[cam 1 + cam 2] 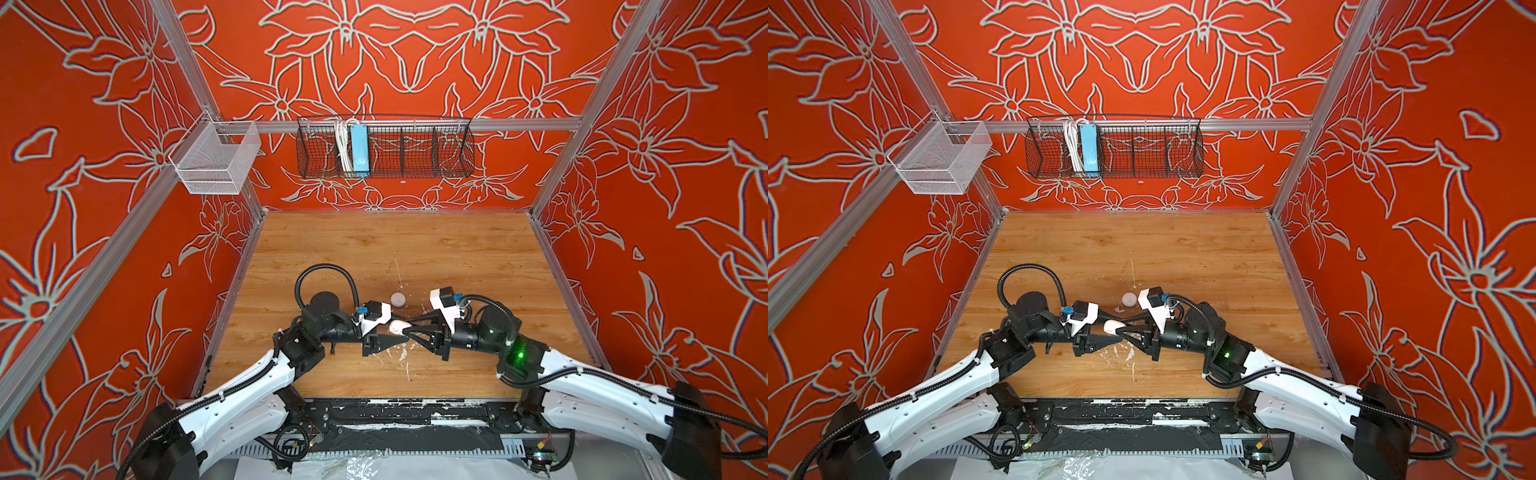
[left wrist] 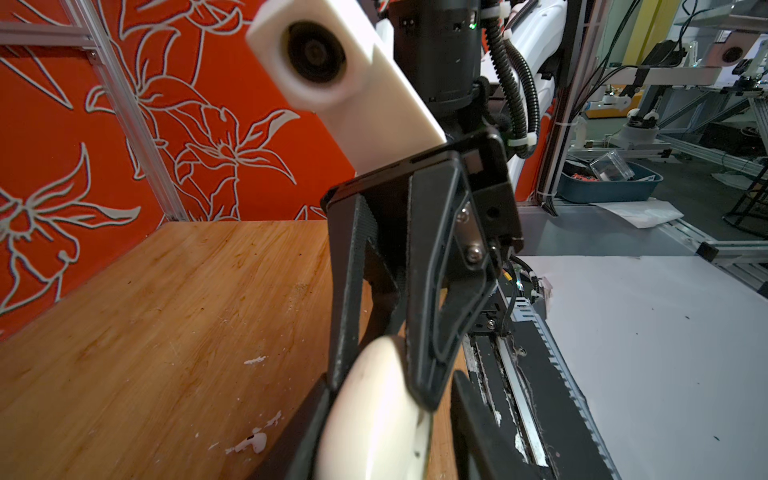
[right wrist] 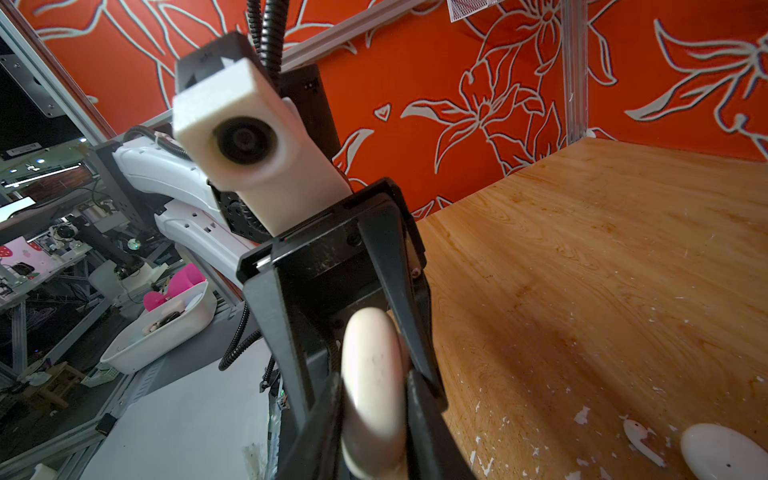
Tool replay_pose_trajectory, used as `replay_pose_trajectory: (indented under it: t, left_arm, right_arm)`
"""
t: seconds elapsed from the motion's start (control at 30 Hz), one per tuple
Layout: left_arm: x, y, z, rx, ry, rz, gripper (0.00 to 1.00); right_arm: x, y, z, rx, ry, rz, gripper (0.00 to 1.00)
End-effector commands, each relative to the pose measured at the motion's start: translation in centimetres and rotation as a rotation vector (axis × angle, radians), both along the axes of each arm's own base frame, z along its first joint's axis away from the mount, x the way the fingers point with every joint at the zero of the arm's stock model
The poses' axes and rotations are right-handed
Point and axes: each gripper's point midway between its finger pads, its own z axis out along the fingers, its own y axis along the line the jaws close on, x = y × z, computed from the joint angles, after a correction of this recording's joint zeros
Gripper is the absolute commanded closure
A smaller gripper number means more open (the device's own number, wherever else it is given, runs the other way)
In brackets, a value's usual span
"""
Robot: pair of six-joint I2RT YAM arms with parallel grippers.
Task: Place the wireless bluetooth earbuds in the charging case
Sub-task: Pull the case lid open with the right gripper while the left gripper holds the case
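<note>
In both top views my two grippers meet tip to tip over the middle of the wooden table. Between them is the white charging case (image 1: 396, 326), held off the table. My right gripper (image 3: 372, 432) is shut on the case, one finger on each flat side. My left gripper (image 2: 395, 440) is open: one finger (image 2: 316, 432) touches the case, and the other (image 2: 478, 432) stands apart with wood showing between. One white earbud (image 2: 253, 442) lies on the table just behind the grippers, also seen in the right wrist view as the earbud (image 3: 638, 432).
A second white rounded case (image 1: 397, 299) sits on the table behind the grippers, next to the earbud. White paint flecks (image 1: 402, 354) dot the wood. A black wire basket (image 1: 386, 145) and a white mesh basket (image 1: 216, 158) hang on the walls.
</note>
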Motion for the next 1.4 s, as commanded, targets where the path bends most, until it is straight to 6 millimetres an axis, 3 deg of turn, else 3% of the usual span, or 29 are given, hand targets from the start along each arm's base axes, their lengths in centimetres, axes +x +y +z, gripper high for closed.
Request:
replay_pose_trajectory:
  t: [0.0, 0.37, 1.0, 1.37]
  left_arm:
    - [-0.6, -0.2, 1.0, -0.035, -0.024, -0.035, 0.51]
    - [-1.3, -0.8, 1.1, -0.024, 0.014, -0.116, 0.49]
    - [-0.8, -0.4, 1.6, -0.046, 0.004, -0.061, 0.54]
    - [-1.0, -0.5, 1.8, -0.043, 0.000, -0.081, 0.65]
  right_arm:
    - [-0.5, 0.2, 2.0, 0.072, -0.025, 0.025, 0.94]
    - [-0.5, -1.1, 3.4, 0.130, -0.063, -0.026, 0.98]
    - [-0.7, -0.8, 2.1, 0.100, -0.072, -0.010, 0.98]
    - [-0.2, -1.1, 1.6, 0.092, -0.077, -0.047, 0.98]
